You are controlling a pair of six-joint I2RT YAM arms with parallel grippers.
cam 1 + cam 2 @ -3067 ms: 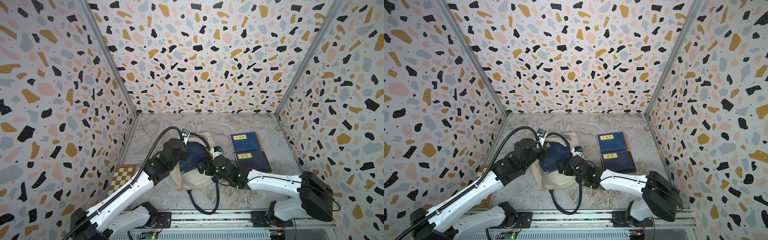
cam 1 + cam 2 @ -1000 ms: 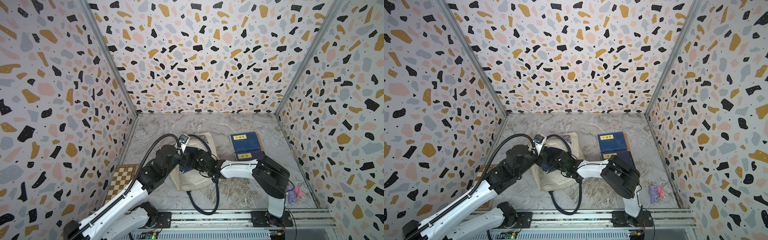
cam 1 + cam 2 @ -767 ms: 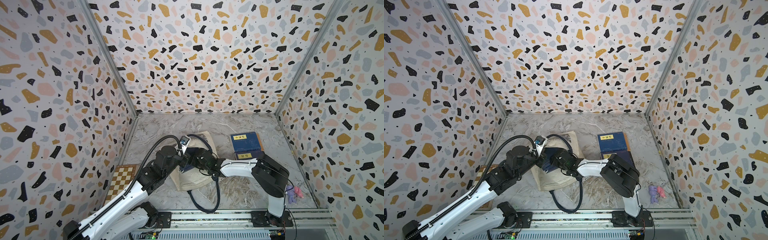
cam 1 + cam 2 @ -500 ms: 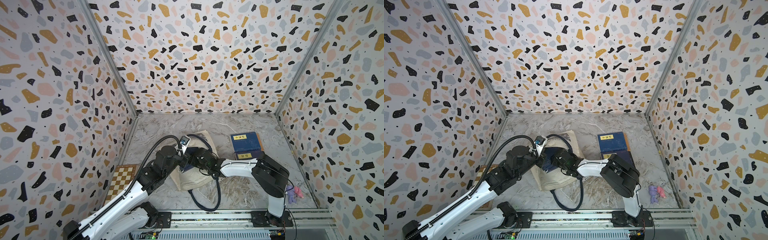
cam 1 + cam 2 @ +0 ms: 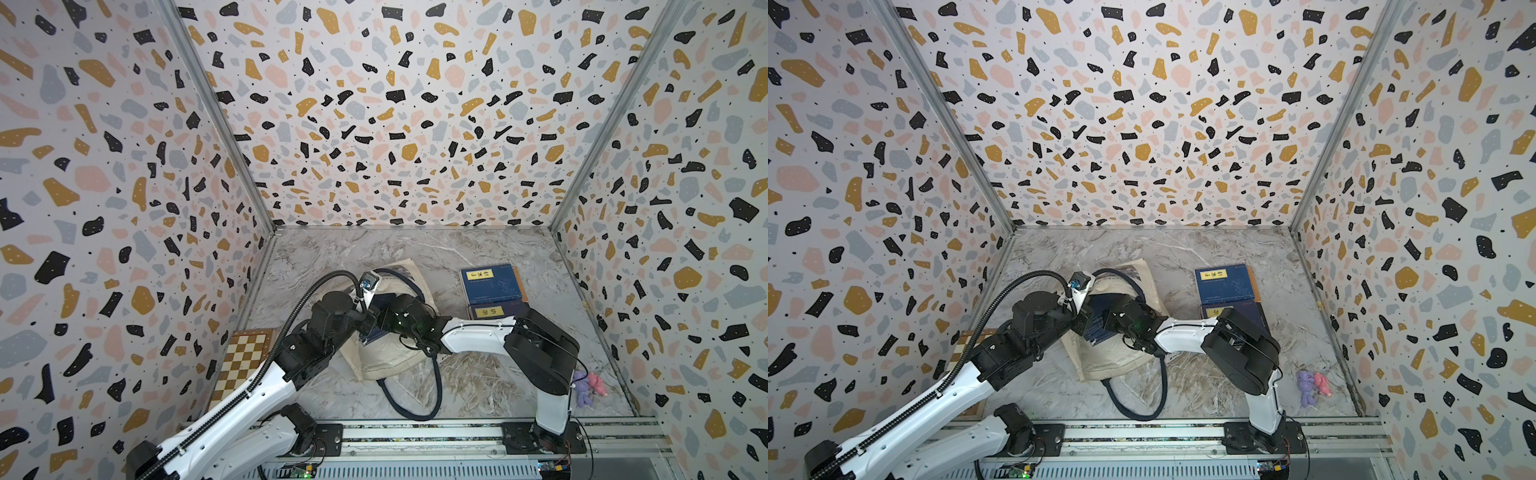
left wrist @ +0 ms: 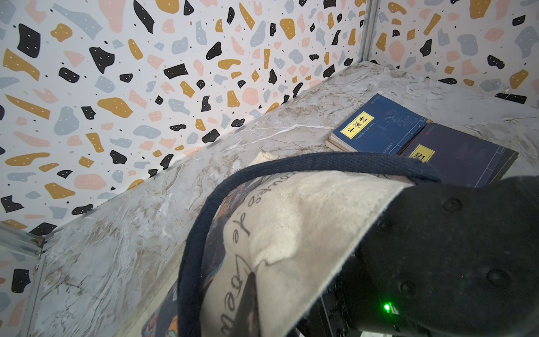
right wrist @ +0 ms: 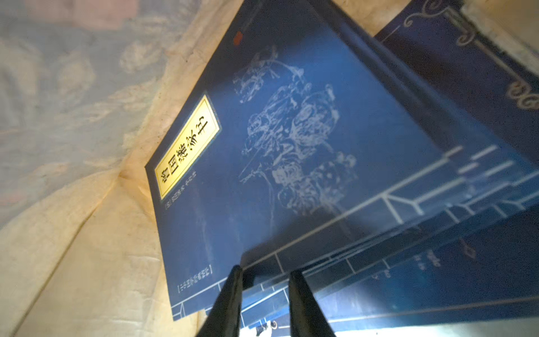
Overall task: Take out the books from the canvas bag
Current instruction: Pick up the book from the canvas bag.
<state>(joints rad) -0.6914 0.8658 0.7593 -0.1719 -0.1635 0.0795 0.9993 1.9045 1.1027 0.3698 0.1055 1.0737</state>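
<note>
**Right gripper** (image 7: 265,272): the two black fingers (image 7: 230,300), spread wide a second ago, are now drawn in on the lower edge of a thin navy-blue paperback (image 7: 291,151) with a yellow title label, but not yet clamped on it. The paperback leans inside the cream canvas bag (image 7: 73,248), with further navy covers stacked behind it.

**Left gripper** (image 6: 250,289): closed on the bag's cream rim, holding the mouth lifted. Only one finger shows above the cloth.

**Setting:** in both top views the two wrists meet over the bag's mouth, near the middle of the grey marble-patterned table (image 5: 415,249). Three seconds ago the right arm lay outside the bag. A blue labelled book (image 5: 490,286) and a darker navy book (image 5: 509,309) already lie on the table, apart from the bag.

**Judgement:** the grasp on the next book is not yet made. It remains to draw the book out through the held-open mouth, where a thin cover may slip or drag its neighbours.
</note>
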